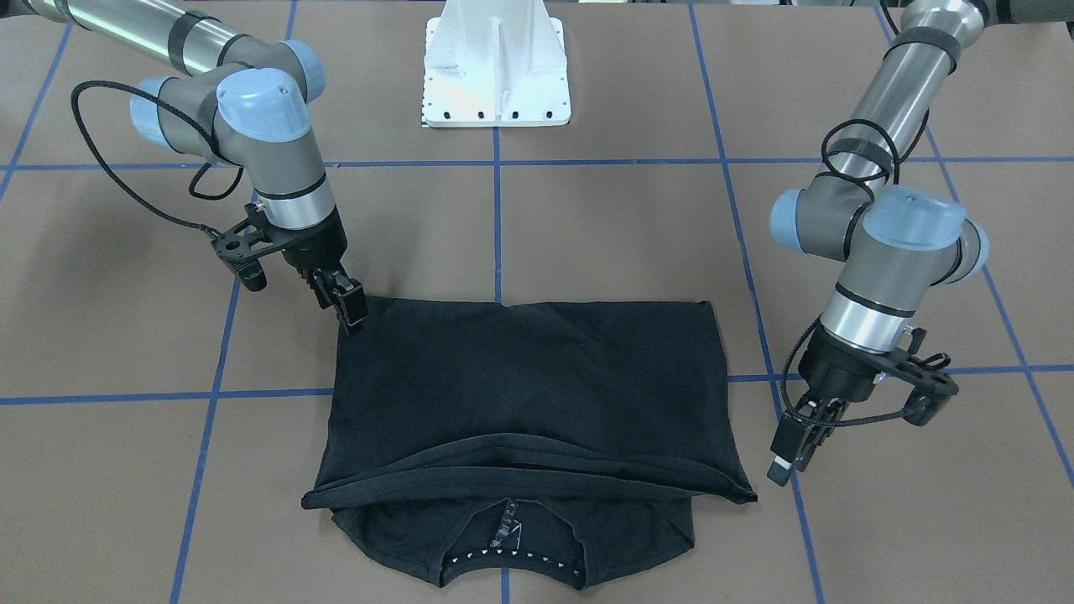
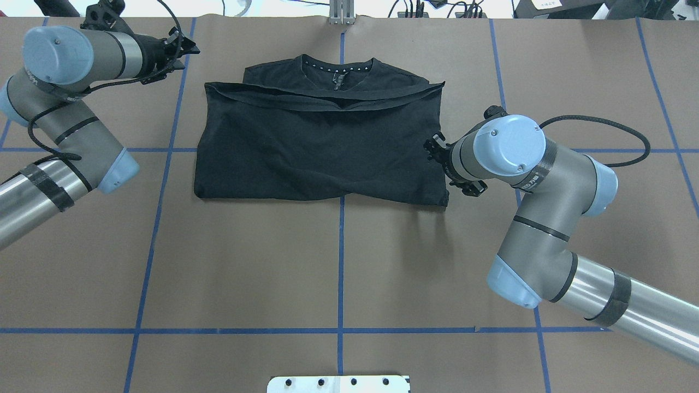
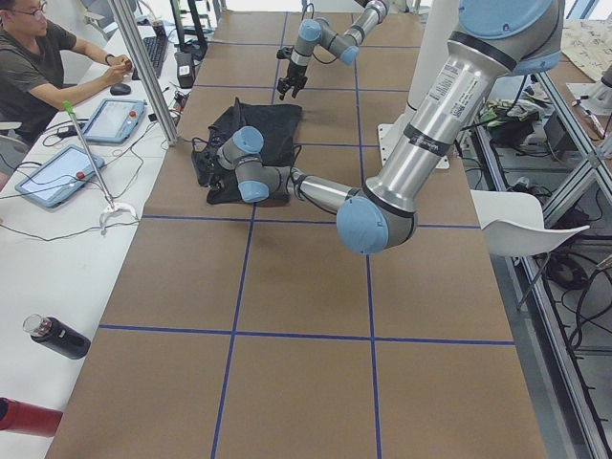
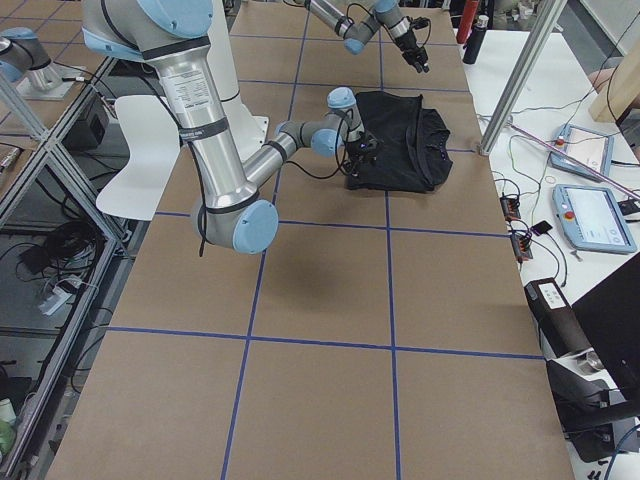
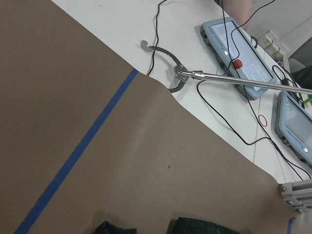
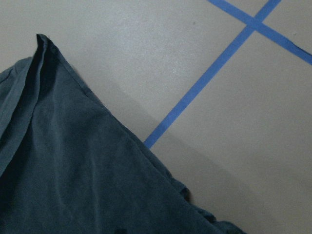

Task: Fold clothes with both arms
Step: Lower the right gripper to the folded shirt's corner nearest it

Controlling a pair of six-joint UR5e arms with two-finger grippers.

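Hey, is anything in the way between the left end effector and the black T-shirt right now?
Nothing visible. Only bare table lies between the left end effector and the T-shirt, at its folded edge, and the two are not touching.

I'm looking into a robotics lab: my bench (image 2: 246, 262) is papered brown and gridded with blue tape (image 2: 341, 262), framed by aluminium posts (image 3: 143, 72). At the upper left of the left-side view a person (image 3: 38, 57) sits beside two tablet-style teach pendants (image 3: 59, 174).

Black T-shirt (image 2: 322, 147) folded in half, flat, collar exposed; left arm (image 2: 71, 125), right arm (image 2: 546, 218) flanking.
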